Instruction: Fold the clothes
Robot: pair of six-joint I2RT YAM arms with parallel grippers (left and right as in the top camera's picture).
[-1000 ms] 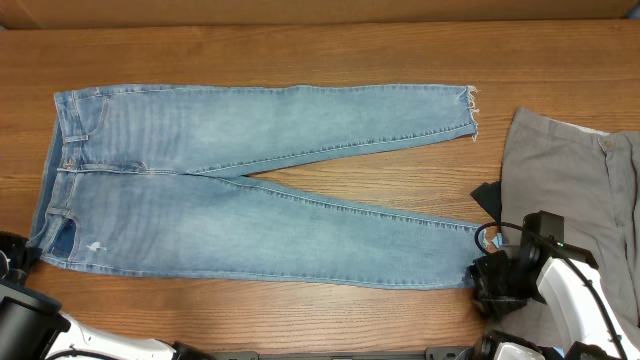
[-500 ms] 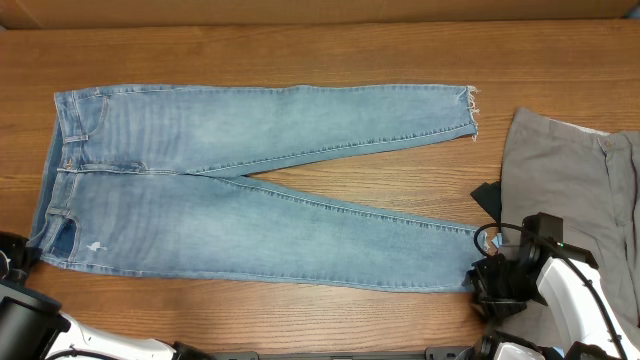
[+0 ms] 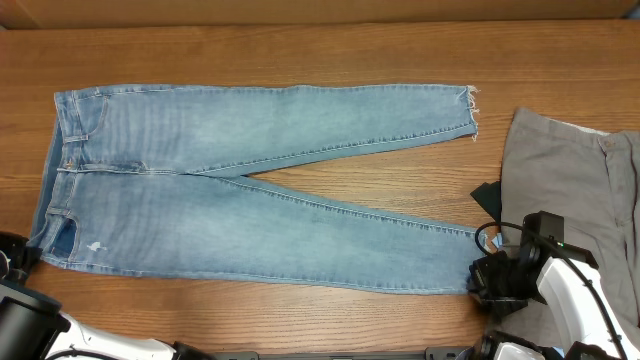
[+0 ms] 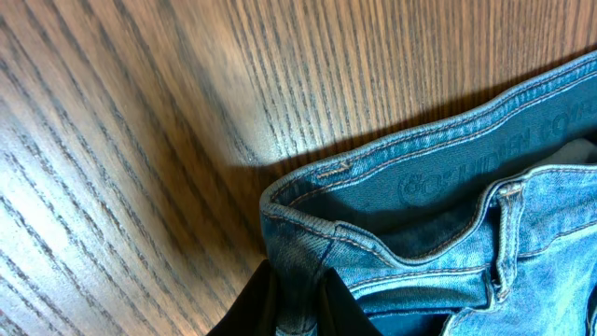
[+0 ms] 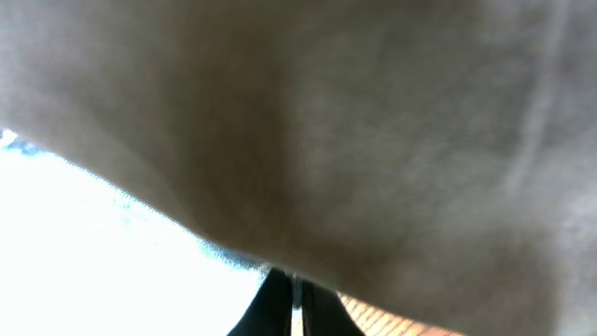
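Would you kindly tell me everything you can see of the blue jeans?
The jeans are faded light-blue denim, spread flat on the wooden table, waist at the left, legs splaying rightward. The upper ankle hem is frayed. The left gripper pinches the waistband's near corner. The right gripper sits at the lower ankle; grip unclear.

Right arm [image 3: 572,292]: white shell, black joints, cables.

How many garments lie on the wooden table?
2: long light-blue denim jeans spread flat across left and centre; plain grey trousers at the right edge, partly out of frame.
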